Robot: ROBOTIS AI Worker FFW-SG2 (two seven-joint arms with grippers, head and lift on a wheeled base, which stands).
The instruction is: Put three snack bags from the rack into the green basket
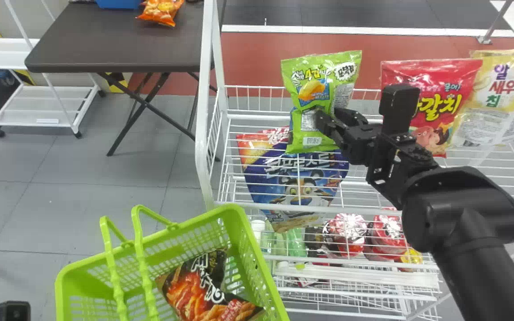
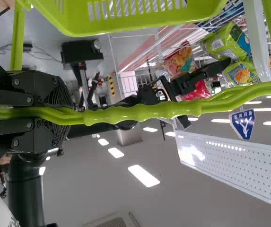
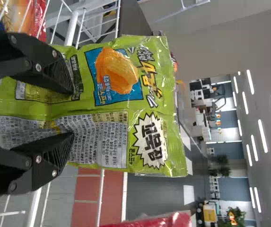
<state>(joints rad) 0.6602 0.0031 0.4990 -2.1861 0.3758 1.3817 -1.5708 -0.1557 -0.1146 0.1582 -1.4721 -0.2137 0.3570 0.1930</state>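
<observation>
While at rack [image 1: 201,111], green bag [image 1: 315,90] in gripper [image 1: 327,119]

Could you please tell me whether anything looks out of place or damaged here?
Nothing stands out as spilled or damaged. The green snack bag is creased where the right gripper pinches it, which seems normal; the black-and-red snack bag lies inside the green basket.

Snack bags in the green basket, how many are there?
1. A black-and-red bag lies in the green basket. Others may hide under it or where the picture ends.
</observation>
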